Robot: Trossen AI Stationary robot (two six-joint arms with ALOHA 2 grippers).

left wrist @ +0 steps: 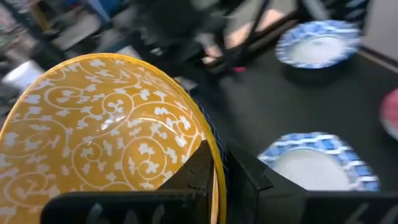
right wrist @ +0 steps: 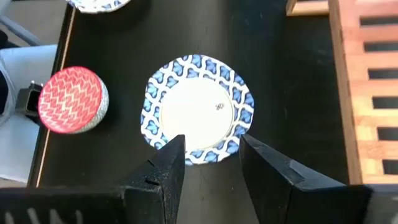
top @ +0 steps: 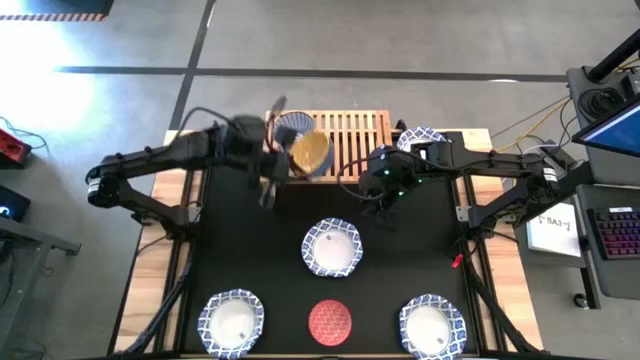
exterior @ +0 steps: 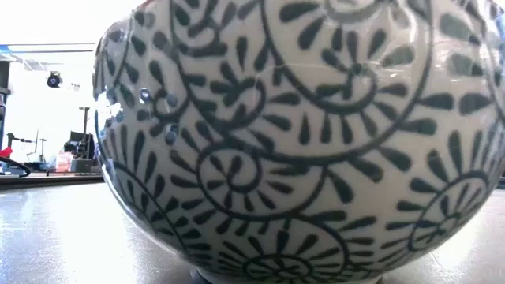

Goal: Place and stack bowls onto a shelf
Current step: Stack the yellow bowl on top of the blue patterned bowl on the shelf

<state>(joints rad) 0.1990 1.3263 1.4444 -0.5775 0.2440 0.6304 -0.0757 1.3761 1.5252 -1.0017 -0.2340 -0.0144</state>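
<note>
My left hand (top: 292,152) is up over the left part of the shelf (top: 345,132), fingers pinched together on the rim of the yellow bowl (top: 309,152). In the left wrist view that bowl (left wrist: 102,140) fills most of the picture, tilted on its edge, its white-vine pattern facing the camera and my dark fingers (left wrist: 199,171) clamped on the rim. Just behind it on the slats sits a dark blue bowl (top: 291,127), partly covered by the yellow one.

On the black desk (top: 250,250) nearer the front, a wide white bowl with a blue rim (top: 231,322) rests at the front left, the red bowl (top: 330,322) at the front middle, and another white and blue bowl (top: 331,247) sits at the centre.

My right hand (top: 378,192) hangs above the desk just right of that centre bowl and in front of the shelf, fingers apart and holding nothing; the right wrist view looks down between them onto the centre bowl (right wrist: 197,109), with the red bowl (right wrist: 71,99) off to one side. A fourth white and blue bowl (top: 431,325) lies at the front right, and one more (top: 422,138) sits by the right end of the shelf, beside my right arm.
</note>
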